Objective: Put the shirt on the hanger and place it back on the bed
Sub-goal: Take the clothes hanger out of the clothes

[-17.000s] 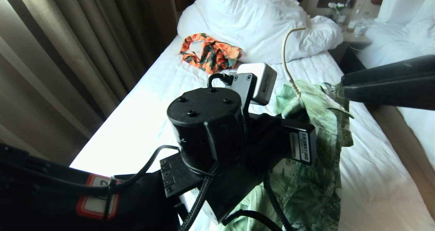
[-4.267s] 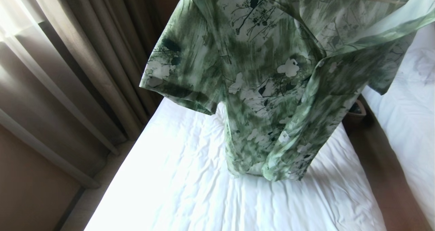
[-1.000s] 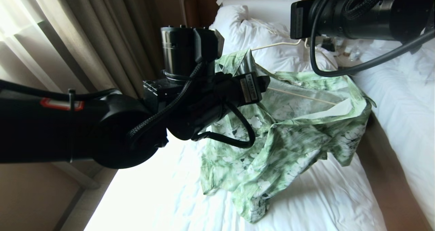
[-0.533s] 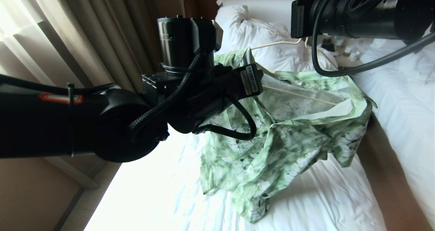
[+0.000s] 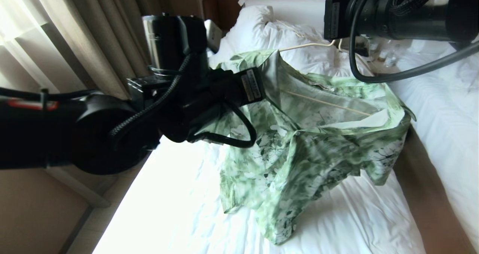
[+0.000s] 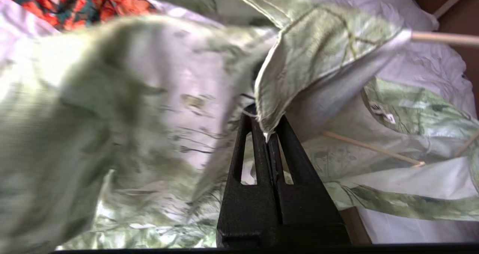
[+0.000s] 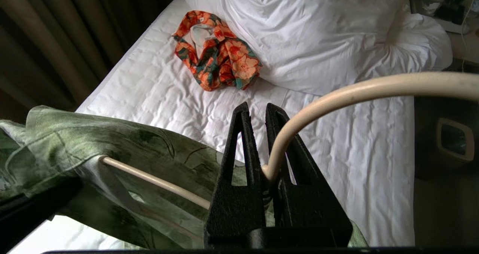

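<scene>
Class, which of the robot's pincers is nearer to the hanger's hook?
Right. The right pincer is shut on the hanger at the base of its hook. The left pincer is shut on the shirt edge, away from the hook.

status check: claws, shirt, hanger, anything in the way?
Left claw shut on shirt edge. Right claw shut on hanger, held above bed. Shirt draped partly over hanger, hem on sheet. Nothing blocking.

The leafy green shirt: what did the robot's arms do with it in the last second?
The left gripper shut on an edge of the thin green-and-white leaf-print shirt and pulled it left, toward the curtains. The right gripper kept holding the cream wire hanger; the shirt's hem stayed on the white-sheeted bed.
</scene>
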